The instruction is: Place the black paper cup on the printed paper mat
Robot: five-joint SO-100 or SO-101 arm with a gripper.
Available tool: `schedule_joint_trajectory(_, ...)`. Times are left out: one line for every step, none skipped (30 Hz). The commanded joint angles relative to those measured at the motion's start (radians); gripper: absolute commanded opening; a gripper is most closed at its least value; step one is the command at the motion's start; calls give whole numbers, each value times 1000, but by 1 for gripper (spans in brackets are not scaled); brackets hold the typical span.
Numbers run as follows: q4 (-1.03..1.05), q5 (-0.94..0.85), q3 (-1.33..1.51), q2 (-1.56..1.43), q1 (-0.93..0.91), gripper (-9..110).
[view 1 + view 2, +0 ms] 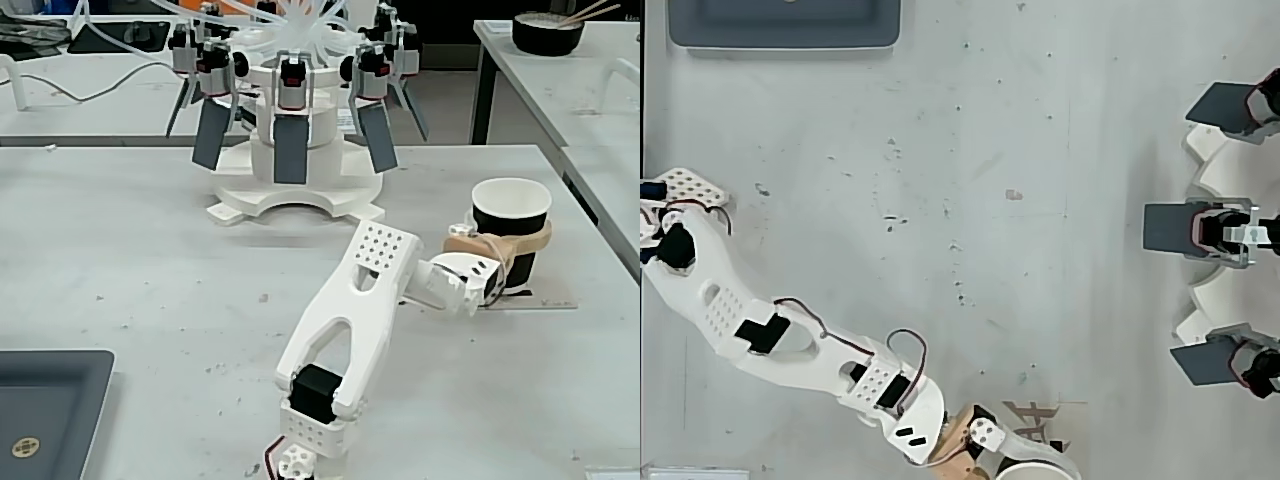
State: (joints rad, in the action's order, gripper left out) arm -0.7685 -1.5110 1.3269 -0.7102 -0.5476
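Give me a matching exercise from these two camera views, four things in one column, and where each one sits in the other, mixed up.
Things:
1. black paper cup
2. dark grey tray
3. dark bowl with chopsticks
4. printed paper mat

Places:
A. bottom left corner of the fixed view
B. on the neighbouring table, top right of the fixed view
C. between the fingers of the gripper
D. flat on the table beside the cup, bottom of the overhead view

Pairs: 1-C, 2-A, 3-B, 4-D
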Motion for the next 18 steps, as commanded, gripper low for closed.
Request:
schedule_joint_trajectory(8,8,-67,0,-12,7)
schedule_joint_trajectory(9,9,-74,6,-12,7)
schedule_joint_trajectory(11,12,-75,9,-12,7)
schedule_joint_trajectory(11,14,-75,12,-11,7)
schedule_joint_trajectory(11,17,-75,14,-9,7)
schedule_joint_trajectory(14,20,-75,17,-8,7)
schedule_joint_trajectory(15,23,-75,18,-8,7)
schedule_joint_trajectory(15,25,-75,23,-8,7)
schedule_joint_trajectory(15,26,-75,26,-8,7)
schedule_joint_trajectory(15,28,-75,29,-8,7)
schedule_joint_trajectory(15,31,-75,32,-8,8)
schedule_joint_trajectory(15,35,-75,35,-8,8)
schedule_joint_trajectory(15,37,-75,37,-8,9)
schedule_joint_trajectory(15,43,-74,37,-8,10)
schedule_joint_trajectory(15,46,-74,37,-8,10)
schedule_joint_trajectory(15,49,-74,37,-8,10)
schedule_joint_trajectory(17,52,-74,37,-8,10)
schedule_joint_trajectory(18,54,-74,35,-9,11)
